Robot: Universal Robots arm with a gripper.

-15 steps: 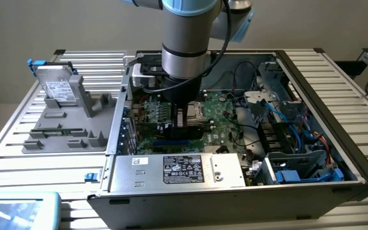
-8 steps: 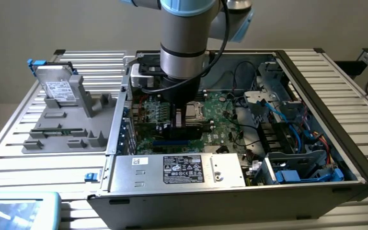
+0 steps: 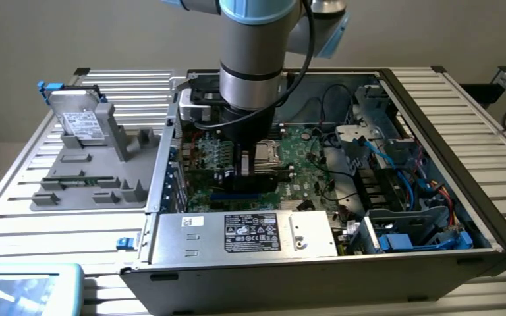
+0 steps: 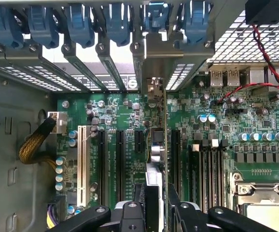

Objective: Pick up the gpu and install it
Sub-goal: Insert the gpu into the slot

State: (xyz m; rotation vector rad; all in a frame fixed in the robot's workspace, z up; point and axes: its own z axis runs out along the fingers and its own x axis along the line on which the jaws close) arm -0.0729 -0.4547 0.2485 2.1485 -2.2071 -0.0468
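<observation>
Slatted metal surface (image 3: pixel 24 217), plain wall behind. On the exterior view's left a grey tray (image 3: pixel 86 191) carries a hard drive (image 3: pixel 82 122). The open computer case (image 3: pixel 464 131) holds the motherboard (image 4: pixel 120 111). I'm inside: my hand (image 3: pixel 246 174) grips the gpu (image 4: pixel 154 150), on edge among the expansion slots, bracket at the rear wall.

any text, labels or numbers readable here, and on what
Nothing here can be read.
On the power supply, a black label: too small.
On the hard drive, a white label: blurred.
On the motherboard, white print: too small.
</observation>
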